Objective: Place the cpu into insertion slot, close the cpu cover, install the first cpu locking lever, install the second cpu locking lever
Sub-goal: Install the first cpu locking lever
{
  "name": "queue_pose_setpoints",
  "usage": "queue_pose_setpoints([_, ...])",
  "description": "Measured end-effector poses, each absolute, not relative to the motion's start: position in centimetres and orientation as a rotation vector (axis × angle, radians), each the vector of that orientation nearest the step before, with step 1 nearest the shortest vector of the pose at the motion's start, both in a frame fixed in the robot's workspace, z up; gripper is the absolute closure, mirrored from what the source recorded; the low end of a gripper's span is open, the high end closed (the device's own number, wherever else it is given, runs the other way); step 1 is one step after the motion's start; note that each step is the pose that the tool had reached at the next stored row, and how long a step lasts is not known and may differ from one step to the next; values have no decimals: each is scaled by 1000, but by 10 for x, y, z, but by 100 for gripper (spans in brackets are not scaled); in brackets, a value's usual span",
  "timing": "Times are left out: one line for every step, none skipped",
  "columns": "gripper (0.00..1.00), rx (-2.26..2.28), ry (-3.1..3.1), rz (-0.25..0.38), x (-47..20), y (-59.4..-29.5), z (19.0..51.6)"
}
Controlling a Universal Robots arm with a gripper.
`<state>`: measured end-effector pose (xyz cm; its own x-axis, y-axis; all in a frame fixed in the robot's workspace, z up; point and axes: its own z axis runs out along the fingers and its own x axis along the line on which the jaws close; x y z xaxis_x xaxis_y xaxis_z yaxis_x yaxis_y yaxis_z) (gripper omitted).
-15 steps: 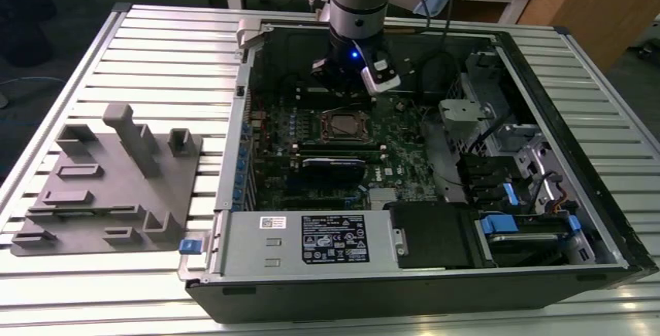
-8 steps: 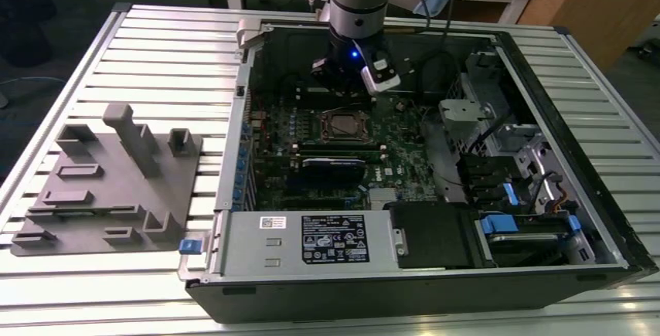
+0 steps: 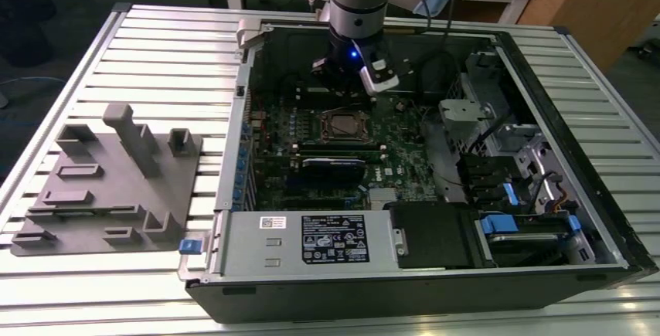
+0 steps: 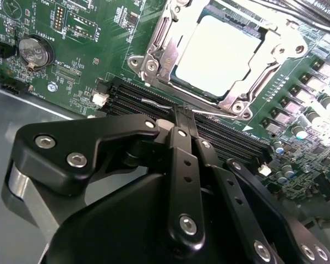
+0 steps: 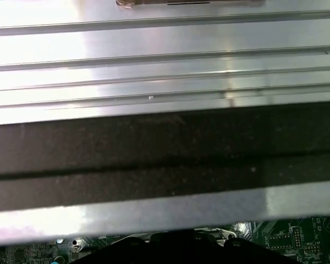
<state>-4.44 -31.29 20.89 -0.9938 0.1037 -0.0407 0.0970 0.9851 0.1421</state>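
The cpu (image 4: 217, 55), a flat silvery square, lies in the insertion slot (image 3: 345, 125) on the green board. The cpu cover (image 4: 157, 41), a thin metal frame, lies down around the chip. A thin silvery locking lever (image 4: 220, 114) runs along the socket's edge beside the long black slots. My gripper (image 4: 182, 114) is shut, with its black fingertips right at this lever. I cannot tell whether they touch or hold it. In the exterior view the gripper (image 3: 341, 87) hangs inside the computer case, just behind the socket.
The open computer case (image 3: 577, 270) lies on a slatted metal table (image 3: 154, 50). A grey fixture block (image 3: 113, 181) stands at the exterior view's left. Drive bays and cables (image 3: 515, 189) are at the case's right, and a silvery power supply (image 3: 330, 239) at its front.
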Motion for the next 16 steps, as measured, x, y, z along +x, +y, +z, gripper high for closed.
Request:
queue_pose_setpoints([89,162,3082,217,-44,-313,209])
queue_pose_setpoints([89,166,3081,217,-44,-313,209])
queue_pose_setpoints([89,167,3081,217,-44,-313,209])
queue_pose_setpoints([89,168,3081,217,-44,-313,209])
queue_pose_setpoints([89,169,3081,217,-44,-313,209])
queue_pose_setpoints([89,169,3081,217,-44,-313,209])
queue_pose_setpoints([89,170,3081,217,-44,-313,209])
queue_pose_setpoints([89,171,3081,217,-44,-313,209])
queue_pose_setpoints([89,173,3080,217,-44,-313,209])
queue_pose_setpoints([89,176,3080,217,-44,-313,209])
queue_pose_setpoints([89,179,3080,216,-44,-313,209])
queue_pose_setpoints([89,183,3079,216,-44,-312,209])
queue_pose_setpoints([89,186,3079,216,-44,-312,209])
queue_pose_setpoints([89,190,3079,216,-44,-312,209])
queue_pose_setpoints([89,193,3078,216,-44,-312,209])
queue_pose_setpoints([89,196,3078,216,-44,-312,209])
